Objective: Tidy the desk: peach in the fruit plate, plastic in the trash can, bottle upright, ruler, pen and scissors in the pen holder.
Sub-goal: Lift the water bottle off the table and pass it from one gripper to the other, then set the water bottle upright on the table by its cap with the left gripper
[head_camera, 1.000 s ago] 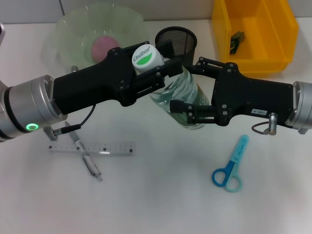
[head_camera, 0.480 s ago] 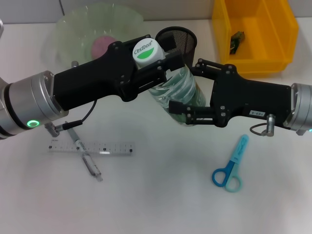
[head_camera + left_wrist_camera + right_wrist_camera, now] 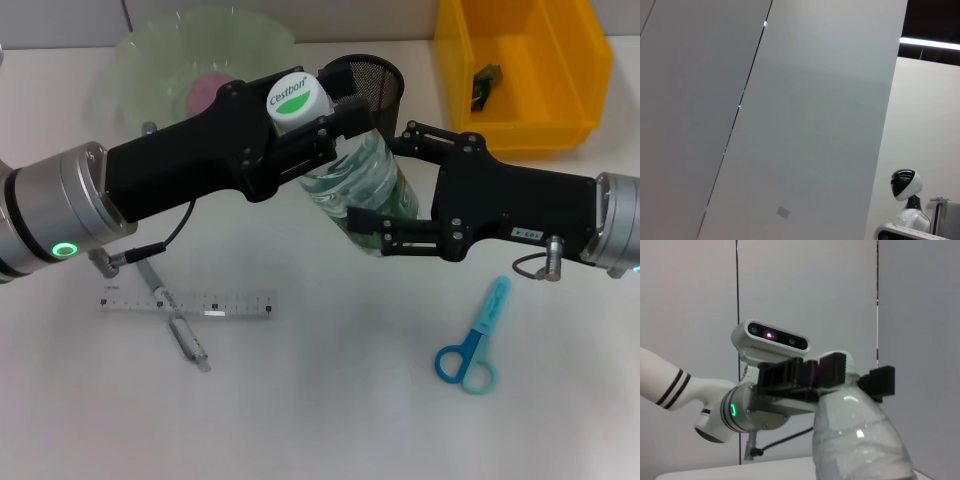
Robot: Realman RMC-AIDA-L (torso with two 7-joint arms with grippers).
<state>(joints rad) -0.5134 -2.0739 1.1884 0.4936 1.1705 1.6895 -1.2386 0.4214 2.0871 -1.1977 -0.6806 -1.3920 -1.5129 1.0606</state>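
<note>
Clear plastic, ribbed and with a white cap printed in green, makes up the water bottle (image 3: 355, 185) that is held tilted above the white desk (image 3: 330, 400), its cap end raised toward the left and its base lower toward the right. The neck, just below the cap, is clamped by the black left gripper (image 3: 318, 135). The lower body of the bottle is gripped between the 2 black fingers of the right gripper (image 3: 385, 195), 1 finger at the far side and 1 at the near side. In the right wrist view the bottle (image 3: 860, 440) is seen close up, with the left gripper (image 3: 827, 377) closed around its top.

All other things are placed relative to the bottle. Just behind it stands the black mesh pen holder (image 3: 375, 80). To the far left of it lies the pale green translucent fruit plate (image 3: 150, 60), in which the pink peach (image 3: 208, 92) rests. At the near left, on the desk, the clear plastic ruler (image 3: 240, 306) lies with the grey pen (image 3: 180, 330) crossed over it. At the near right lie the blue scissors (image 3: 475, 340), handles nearest the camera. To the far right stands the yellow plastic bin (image 3: 590, 90), with a small dark scrap (image 3: 486, 82) inside.
</note>
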